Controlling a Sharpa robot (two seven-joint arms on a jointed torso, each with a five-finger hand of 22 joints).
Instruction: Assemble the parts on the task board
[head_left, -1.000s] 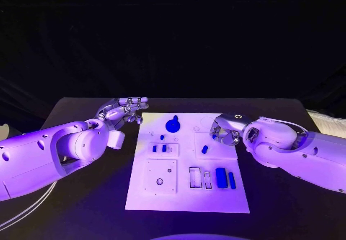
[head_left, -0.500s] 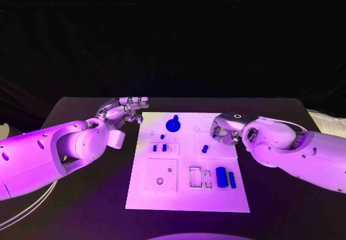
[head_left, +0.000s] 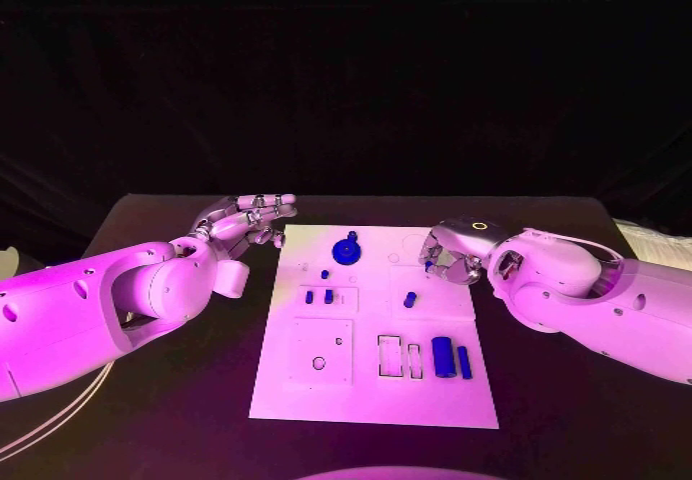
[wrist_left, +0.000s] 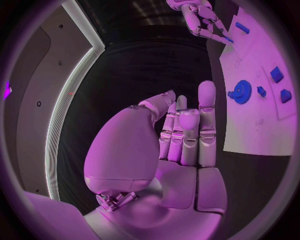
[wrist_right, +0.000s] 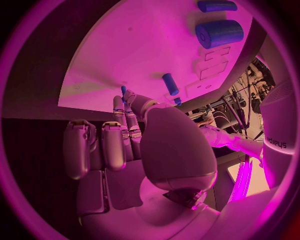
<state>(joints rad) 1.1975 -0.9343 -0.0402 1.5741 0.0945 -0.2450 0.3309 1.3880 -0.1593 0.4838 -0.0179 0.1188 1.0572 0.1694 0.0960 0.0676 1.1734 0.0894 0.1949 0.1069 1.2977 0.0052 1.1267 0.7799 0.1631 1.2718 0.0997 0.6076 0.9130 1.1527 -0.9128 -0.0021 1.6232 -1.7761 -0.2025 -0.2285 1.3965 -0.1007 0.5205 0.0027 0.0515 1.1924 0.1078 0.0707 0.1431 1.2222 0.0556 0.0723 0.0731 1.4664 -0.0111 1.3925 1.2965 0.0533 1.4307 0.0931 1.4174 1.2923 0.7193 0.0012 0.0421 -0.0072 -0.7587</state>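
Status of my two robot hands and the work.

My right robot hand hangs over the far right part of the task board. Its thumb and one finger are closed narrow on a small blue part, and the other fingers are folded beside them. The part is very small, so I judge it a short peg. A pinch at the tips suits it, since it leaves the free end clear to enter a hole. I judge the step in hand to be carrying this peg to its seat. I cannot tell which seat.

My left robot hand holds nothing. Its fingers are straight and loosely side by side, above the surface just off the board's far left corner. I judge it parked there to keep the board clear for the right robot hand.

On the board:
- A blue gear sits near the far edge, left of centre.
- Two small blue blocks lie side by side on the left half.
- A loose blue peg lies right of centre.
- A thick blue cylinder and a slim blue bar lie side by side near the right edge, beside two empty slots.

Most parts lie loose, so I judge assembly to be at an early stage.
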